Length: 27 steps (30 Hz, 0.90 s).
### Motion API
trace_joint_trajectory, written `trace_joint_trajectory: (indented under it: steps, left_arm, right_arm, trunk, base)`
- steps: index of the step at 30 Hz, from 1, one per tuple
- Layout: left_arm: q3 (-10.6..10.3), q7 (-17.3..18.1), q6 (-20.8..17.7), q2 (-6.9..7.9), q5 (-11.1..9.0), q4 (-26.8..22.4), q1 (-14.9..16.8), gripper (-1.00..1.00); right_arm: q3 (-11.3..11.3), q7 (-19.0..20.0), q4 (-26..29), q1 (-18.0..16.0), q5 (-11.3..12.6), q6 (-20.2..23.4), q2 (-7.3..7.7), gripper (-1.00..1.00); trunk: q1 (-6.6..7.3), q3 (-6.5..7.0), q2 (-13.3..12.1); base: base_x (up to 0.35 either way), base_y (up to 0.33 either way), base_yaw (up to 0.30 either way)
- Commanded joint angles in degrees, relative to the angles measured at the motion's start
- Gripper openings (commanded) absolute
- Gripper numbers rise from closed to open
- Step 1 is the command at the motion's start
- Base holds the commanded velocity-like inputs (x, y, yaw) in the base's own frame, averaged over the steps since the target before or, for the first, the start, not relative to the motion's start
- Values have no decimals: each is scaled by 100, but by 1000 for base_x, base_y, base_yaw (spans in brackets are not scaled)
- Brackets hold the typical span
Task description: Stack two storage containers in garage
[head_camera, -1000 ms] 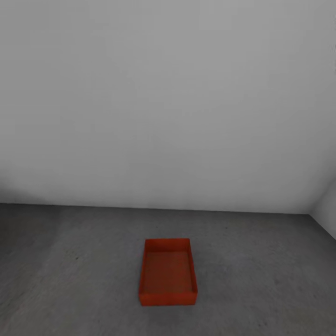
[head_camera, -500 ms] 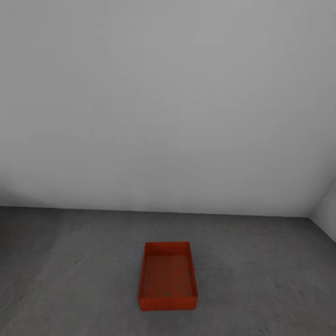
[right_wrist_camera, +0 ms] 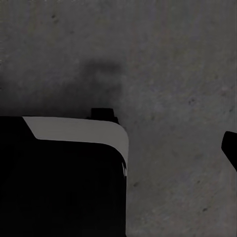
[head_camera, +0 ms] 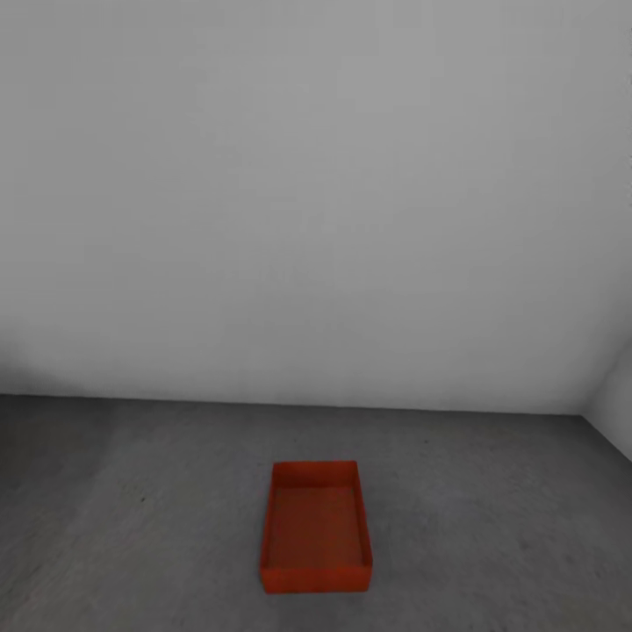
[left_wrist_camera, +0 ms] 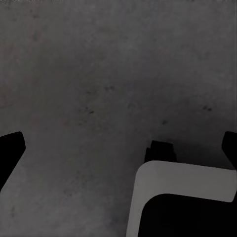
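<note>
One orange-red open-top storage container (head_camera: 316,527) sits empty on the dark grey concrete floor (head_camera: 132,527) of the garage, low in the middle of the head view, its long side pointing away from me. In the left wrist view my left gripper (left_wrist_camera: 119,148) hangs open over bare concrete, its dark fingertips (left_wrist_camera: 10,150) far apart with nothing between them. In the right wrist view my right gripper (right_wrist_camera: 119,148) also looks down at the floor; one dark fingertip (right_wrist_camera: 230,147) shows at the edge, and the other is lost against a dark mass.
A plain pale grey wall (head_camera: 316,219) stands behind the container and meets a side wall in a corner (head_camera: 586,405) at the right. My own black, white-edged body (left_wrist_camera: 182,197) shows under both wrist cameras. Open concrete lies all around the container.
The whole head picture has slid slightly downward and the container looks a touch nearer, so the camera has moved. The container itself rests where it was.
</note>
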<state>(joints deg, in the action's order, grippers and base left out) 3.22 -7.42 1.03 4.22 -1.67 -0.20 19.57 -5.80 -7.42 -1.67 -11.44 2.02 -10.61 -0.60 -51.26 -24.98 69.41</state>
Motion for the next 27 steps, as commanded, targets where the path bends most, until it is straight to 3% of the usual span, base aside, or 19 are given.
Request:
trace_joint_trajectory:
  steps: [1,27]
  left_arm:
    - [30,-3,11,0,-17,2,3,100]
    - [30,-5,11,0,-17,2,3,100]
  right_arm:
    - [-46,-22,-21,-8,18,-28,-5,100]
    - [-44,21,-21,-8,27,-29,3,100]
  trunk:
    - [0,4,3]
    - [0,245,3]
  base:
    - [0,0,0]
    - [0,0,0]
